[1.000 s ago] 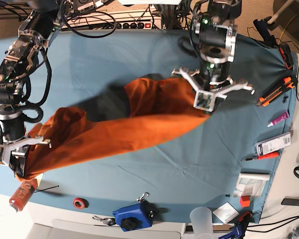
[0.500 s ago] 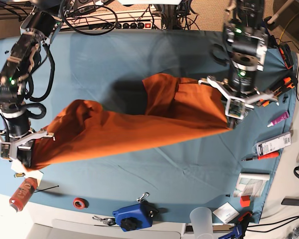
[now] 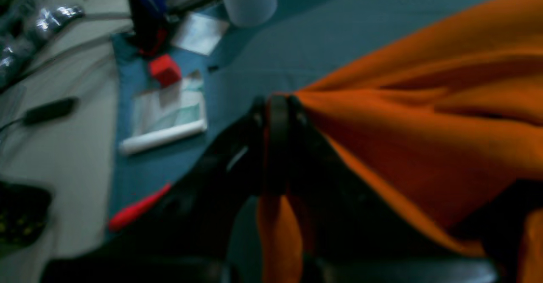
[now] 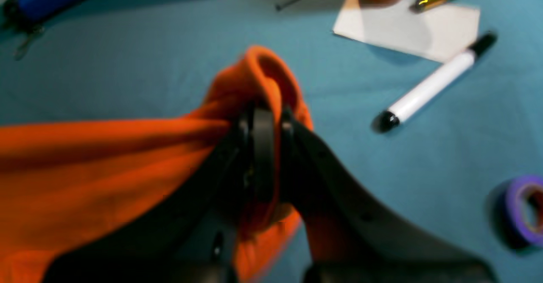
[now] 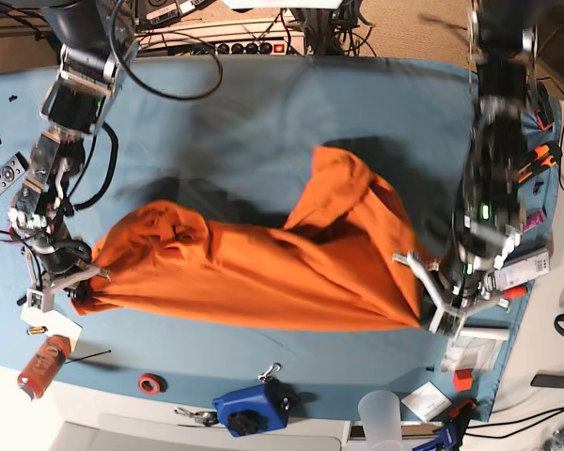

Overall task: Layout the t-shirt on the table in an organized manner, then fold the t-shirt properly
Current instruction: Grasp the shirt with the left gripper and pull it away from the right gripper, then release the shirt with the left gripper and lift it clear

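Observation:
The bright-orange t-shirt [image 5: 263, 277] is stretched sideways across the teal table [image 5: 263, 122], with a loose bunch of cloth rising toward the back at its right part. My left gripper [image 5: 430, 305] is shut on the shirt's right end near the table's right edge; the left wrist view shows its jaws [image 3: 275, 105] pinching orange cloth [image 3: 424, 117]. My right gripper [image 5: 72, 287] is shut on the shirt's left end; in the right wrist view the jaws [image 4: 263, 113] clamp a folded hem [image 4: 263, 68] well above the table [image 4: 127, 62].
By the right gripper lie a white marker [image 4: 432, 83], a paper slip [image 4: 407, 20] and purple tape [image 4: 526, 211]. Along the front edge are an orange can [image 5: 42, 366], red tape [image 5: 151, 382], a blue tool [image 5: 254, 409] and a cup [image 5: 381, 413]. A plastic packet [image 3: 167, 113] and red block [image 3: 164, 68] sit near the left gripper.
My left arm swung from the table's back middle to the near right, pulling the shirt wide. My right arm shifted slightly back, and the cloth now lies lower and more spread.

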`<state>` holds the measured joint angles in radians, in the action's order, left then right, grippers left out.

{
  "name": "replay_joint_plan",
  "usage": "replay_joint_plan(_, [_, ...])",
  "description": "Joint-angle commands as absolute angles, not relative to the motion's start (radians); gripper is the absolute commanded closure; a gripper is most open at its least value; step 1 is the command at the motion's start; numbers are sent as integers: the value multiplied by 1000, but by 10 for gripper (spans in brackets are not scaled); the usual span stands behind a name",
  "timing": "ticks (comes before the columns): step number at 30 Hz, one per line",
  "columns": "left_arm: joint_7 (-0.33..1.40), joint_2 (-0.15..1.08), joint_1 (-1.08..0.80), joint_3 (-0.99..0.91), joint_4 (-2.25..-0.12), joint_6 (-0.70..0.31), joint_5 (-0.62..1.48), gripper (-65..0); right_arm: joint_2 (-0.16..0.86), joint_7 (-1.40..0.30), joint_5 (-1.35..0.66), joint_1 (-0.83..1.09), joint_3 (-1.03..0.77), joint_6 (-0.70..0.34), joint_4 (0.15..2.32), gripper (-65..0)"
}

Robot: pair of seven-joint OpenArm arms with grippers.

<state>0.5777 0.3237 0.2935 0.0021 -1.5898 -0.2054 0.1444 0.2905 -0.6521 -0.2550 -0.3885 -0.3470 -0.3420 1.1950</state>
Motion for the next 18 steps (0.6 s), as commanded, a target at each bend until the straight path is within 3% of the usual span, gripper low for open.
replay_joint_plan(1, [551, 332, 360, 2, -1552, -185, 136, 0, 308, -599, -260, -447, -349, -337, 1180, 0])
replay_joint_plan(8, [551, 332, 552, 65, -1295, -186, 204, 0, 308, -614, -228, -596, -348, -338, 1059, 0])
replay_joint_plan(11, [553, 332, 557, 64, -1293, -185, 210, -256, 308, -660, -228, -610, -348, -400, 1059, -14])
replay_joint_plan(13, [575, 332, 557, 64, -1294, -184, 215, -379, 308, -698, -245, -610, -348, -443, 1059, -129])
replay_joint_plan(15, [625, 332, 560, 64, -1301, -182, 243, -397, 310, -733, -286, -610, -348, -458, 1059, -198])
replay_joint_plan(18, [730, 332, 559, 63, -1358, -181, 295, -395, 313, -797, -383, -610, -348, -479, 1071, -199])
